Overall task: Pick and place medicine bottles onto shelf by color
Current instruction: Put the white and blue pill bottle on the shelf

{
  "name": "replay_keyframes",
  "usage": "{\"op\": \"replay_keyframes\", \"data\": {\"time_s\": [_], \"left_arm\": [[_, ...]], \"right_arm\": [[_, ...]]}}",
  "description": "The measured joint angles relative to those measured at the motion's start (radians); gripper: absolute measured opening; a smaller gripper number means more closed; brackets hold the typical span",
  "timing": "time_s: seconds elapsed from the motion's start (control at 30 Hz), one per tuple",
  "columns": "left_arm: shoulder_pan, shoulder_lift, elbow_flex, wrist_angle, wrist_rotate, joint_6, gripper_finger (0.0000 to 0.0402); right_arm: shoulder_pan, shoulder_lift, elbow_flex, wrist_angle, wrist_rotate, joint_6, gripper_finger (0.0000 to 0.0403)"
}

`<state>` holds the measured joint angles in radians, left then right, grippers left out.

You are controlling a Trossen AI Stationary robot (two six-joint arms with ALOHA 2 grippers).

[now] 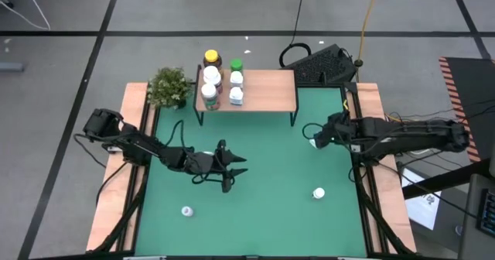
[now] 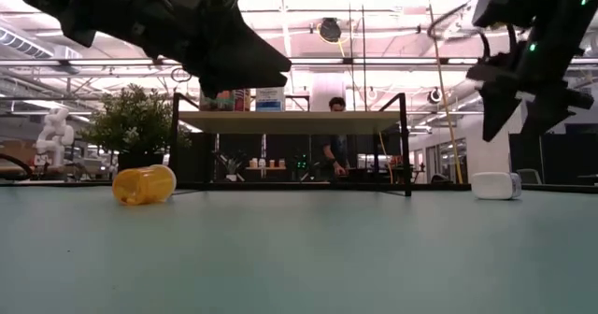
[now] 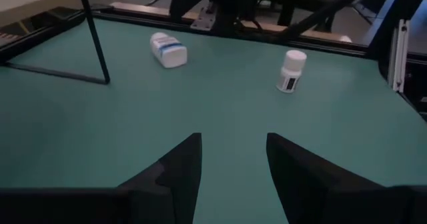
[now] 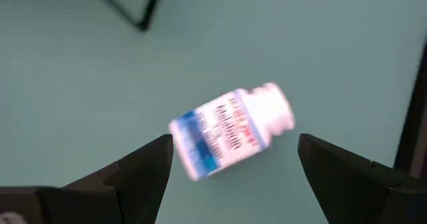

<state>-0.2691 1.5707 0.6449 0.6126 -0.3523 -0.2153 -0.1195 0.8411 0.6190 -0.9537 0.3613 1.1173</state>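
Observation:
The shelf [image 1: 259,91] stands at the table's far side, with several medicine bottles [image 1: 222,80] upright on its left end. A white, blue-labelled bottle [image 4: 230,132] lies on its side on the green table. My right gripper [image 4: 230,167] hovers over it, open, a finger on either side and touching nothing. A white bottle [image 3: 291,71] stands upright near the front right [image 1: 318,193]. My left gripper [image 3: 233,167] is open with nothing between its fingers, well above the table's middle [image 1: 236,165]. An amber bottle [image 2: 143,184] lies on its side.
A small potted plant [image 1: 170,86] stands beside the shelf's left end. A small bottle [image 1: 186,211] stands near the table's front left. The shelf's thin black legs [image 3: 93,34] reach the table. A black object and cables [image 1: 325,63] lie behind the shelf. Bare green table [image 1: 271,206] stretches across the front.

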Motion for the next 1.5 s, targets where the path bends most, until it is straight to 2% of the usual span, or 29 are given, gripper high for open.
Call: {"op": "replay_keyframes", "data": {"time_s": [0.2,0.37,0.53,0.67,0.87,0.97,1.1,1.23,1.5], "left_arm": [[0.001,0.0,0.0,-0.008,0.0,0.036,0.0169],[0.009,0.0,0.0,-0.008,-0.015,0.064,0.017],[0.031,0.0,0.0,-0.01,-0.018,0.059,0.0172],[0.035,0.0,0.0,-0.019,-0.018,0.052,0.0173],[0.035,0.0,0.0,-0.04,-0.018,0.034,0.0172],[0.035,0.0,0.0,-0.065,-0.018,0.027,0.0173],[0.035,0.0,0.0,-0.076,-0.036,-0.014,0.0173],[0.035,0.0,0.0,-0.054,-0.076,-0.051,0.0173],[0.051,0.001,0.002,0.137,-0.104,-0.038,0.0173]], "right_arm": [[-0.086,0.011,-0.117,0.196,-0.006,0.074,0.0318],[-0.132,0.011,-0.236,0.387,-0.128,0.114,0.0318],[-0.153,0.006,-0.331,0.446,-0.165,0.127,0.0318],[-0.155,0.008,-0.351,0.446,-0.179,0.03,0.0314],[-0.106,0.008,-0.352,0.437,-0.171,-0.071,0.0261],[-0.051,0.008,-0.353,0.484,-0.122,-0.137,0.0237],[0.06,0.015,-0.361,0.649,-0.028,-0.252,0.0236],[0.2,0.013,-0.358,0.89,0.168,-0.389,0.0243],[0.498,0.058,-0.358,1.198,0.466,-0.697,0.024]]}}
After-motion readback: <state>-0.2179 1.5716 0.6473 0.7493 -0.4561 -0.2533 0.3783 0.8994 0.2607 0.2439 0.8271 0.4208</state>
